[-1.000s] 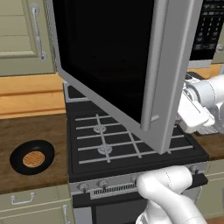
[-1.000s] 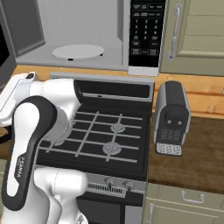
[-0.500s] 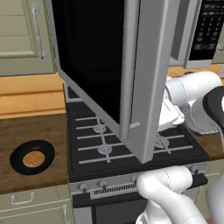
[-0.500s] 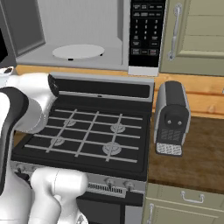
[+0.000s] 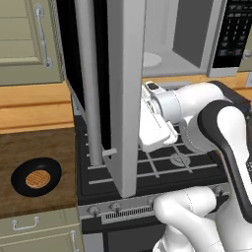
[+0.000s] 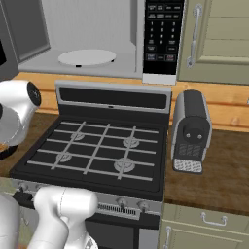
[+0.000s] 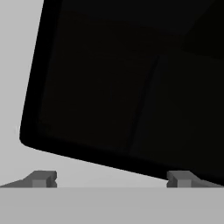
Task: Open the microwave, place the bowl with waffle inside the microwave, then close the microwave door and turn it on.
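One step: nearly done — the microwave door (image 5: 125, 98) has swung further out over the last second, now edge-on at frame centre.
Gripper (image 7: 111, 179): fingers wide, holding nothing, facing the door glass.
Bowl (image 5: 36, 176): lower left, waffle (image 5: 35, 178) inside — next pickup.
Microwave (image 6: 92, 39): cavity exposed.

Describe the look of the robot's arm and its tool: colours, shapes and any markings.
The arm is built from glossy white rounded shells, with thick tube-like links and dark grey to black bands at the joints. A small dark patch sits on the wrist housing near the microwave door. No cables or lettering can be made out. The tool ends in two small dark grey blocky fingertips.
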